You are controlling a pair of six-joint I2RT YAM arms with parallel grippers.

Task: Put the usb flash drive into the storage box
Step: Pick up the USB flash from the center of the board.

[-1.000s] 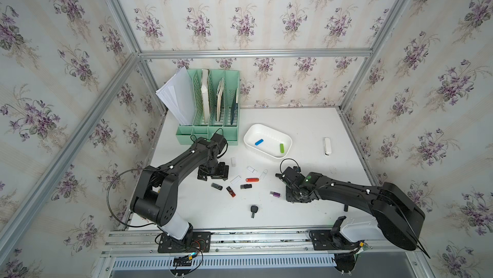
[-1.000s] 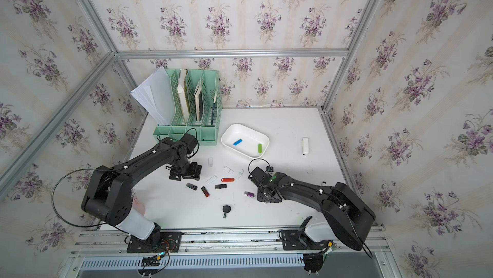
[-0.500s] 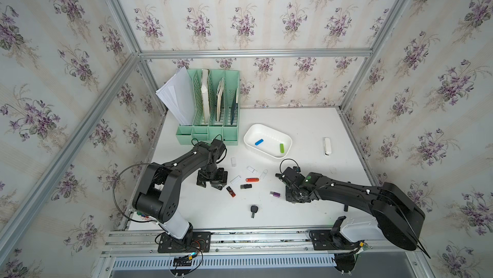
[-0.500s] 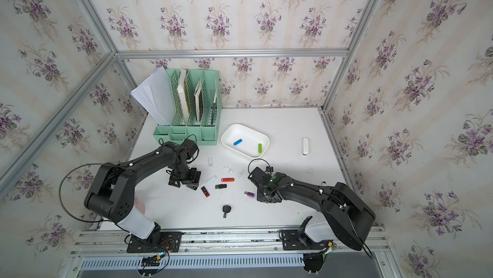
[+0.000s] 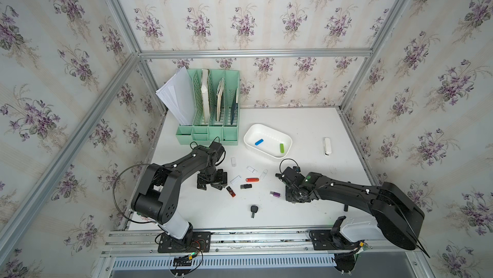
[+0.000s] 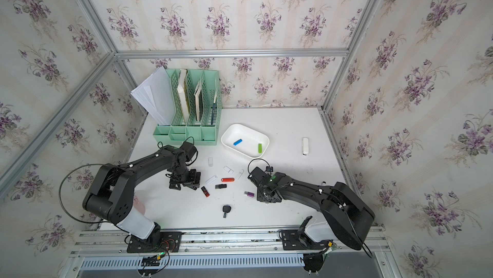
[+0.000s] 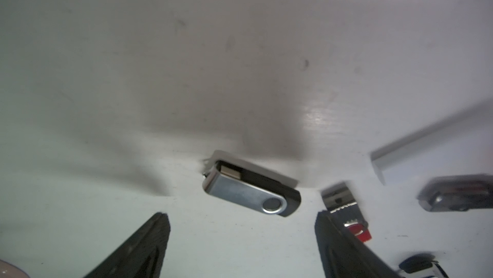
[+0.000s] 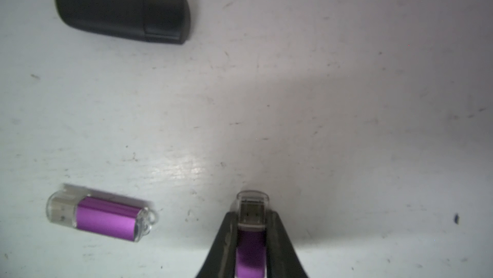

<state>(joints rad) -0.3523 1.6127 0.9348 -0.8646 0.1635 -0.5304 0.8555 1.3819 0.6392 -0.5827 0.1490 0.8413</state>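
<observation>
Black key-shaped drive (image 5: pixel 254 209) lower centre, loose. Right gripper (image 8: pixel 252 218) down at table, centre-right, clenched on purple usb flash drive (image 8: pixel 251 250); twin purple drive (image 5: pixel 275 194) just beside. Left gripper (image 7: pixel 240 215) spread wide, straddling swivel drive (image 7: pixel 250 188), centre-left. Black drive (image 5: pixel 263 174) between right gripper and storage box (image 5: pixel 270 143). Storage box upper centre, holds blue drive (image 5: pixel 259 142), green drive (image 5: pixel 281 147).

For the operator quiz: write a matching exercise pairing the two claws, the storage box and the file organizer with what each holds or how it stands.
Column one:
1. left claw
2. right claw
3. storage box
4. mint-green file organizer

Column two:
A. contains a blue flash drive and a green flash drive
B. shut on a purple flash drive
C. holds papers and books
D. open over a black-and-silver swivel flash drive

Pairs: 1-D, 2-B, 3-A, 4-C.
</observation>
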